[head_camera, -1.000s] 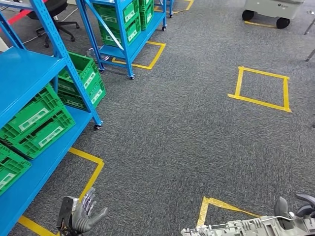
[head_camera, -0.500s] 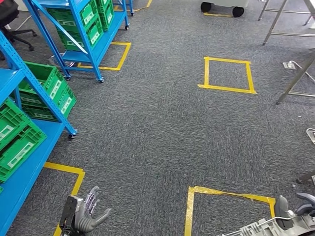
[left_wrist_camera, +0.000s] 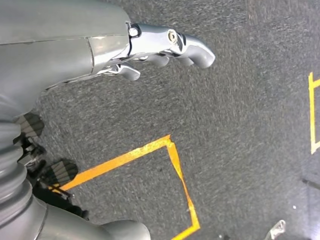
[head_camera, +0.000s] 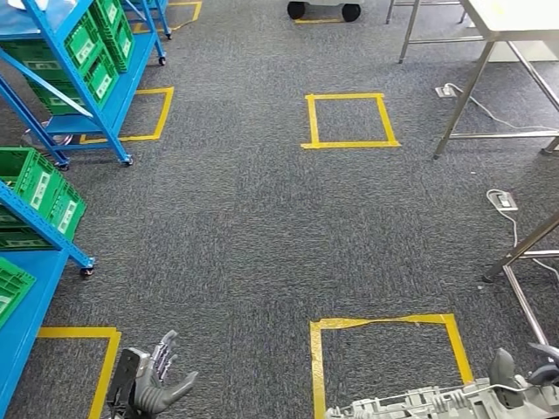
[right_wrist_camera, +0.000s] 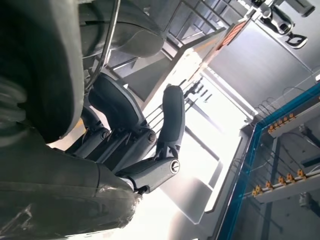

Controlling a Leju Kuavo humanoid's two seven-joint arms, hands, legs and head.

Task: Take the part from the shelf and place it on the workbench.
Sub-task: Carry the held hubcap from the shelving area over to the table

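While my right hand grips the grey part at the frame's lower right, keeping it level for carrying | left hand spread, empty, lower left | workbench upper right.

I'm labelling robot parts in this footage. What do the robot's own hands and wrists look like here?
The left hand is grey, with a thick grey thumb, slimmer silvery fingers of shiny metal showing a round screw, and a dark block at the wrist. The right hand has dark grey, rounded fingers with round pivot pins, behind a grey ribbed cover with a thin cable.
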